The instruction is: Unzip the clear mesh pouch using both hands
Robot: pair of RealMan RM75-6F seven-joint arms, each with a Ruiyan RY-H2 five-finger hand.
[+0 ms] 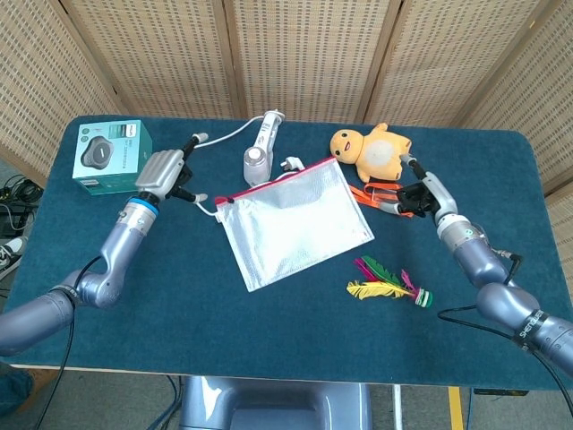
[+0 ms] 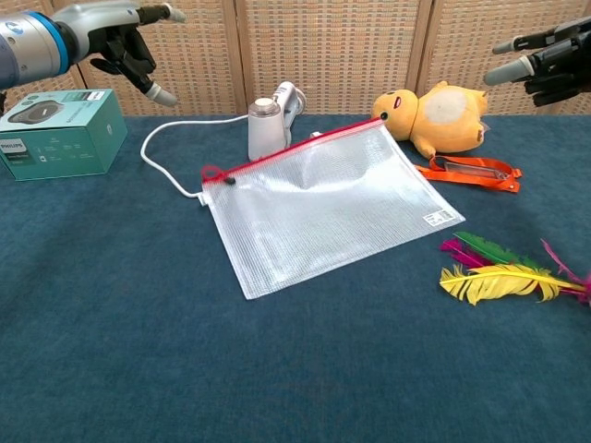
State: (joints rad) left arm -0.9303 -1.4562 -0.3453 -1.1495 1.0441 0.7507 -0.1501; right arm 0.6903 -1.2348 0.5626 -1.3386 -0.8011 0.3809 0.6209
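The clear mesh pouch (image 1: pixel 291 219) (image 2: pixel 323 208) with a red zipper along its top edge lies flat on the blue table. Its small dark zipper pull (image 2: pixel 226 180) with a red loop sits at the pouch's left corner. My left hand (image 1: pixel 170 172) (image 2: pixel 120 37) hovers above and to the left of that corner, fingers spread and holding nothing. Off to the right of the pouch, my right hand (image 1: pixel 416 193) (image 2: pixel 545 60) is also raised with fingers extended and empty. Neither hand touches the pouch.
A teal box (image 1: pixel 112 157) (image 2: pixel 55 134) stands at the far left. A white corded device (image 1: pixel 260 148) (image 2: pixel 272 120) lies behind the pouch. A yellow plush (image 1: pixel 372 148) (image 2: pixel 439 106), an orange strap (image 2: pixel 471 171) and coloured feathers (image 1: pixel 385 282) (image 2: pixel 508 272) lie on the right.
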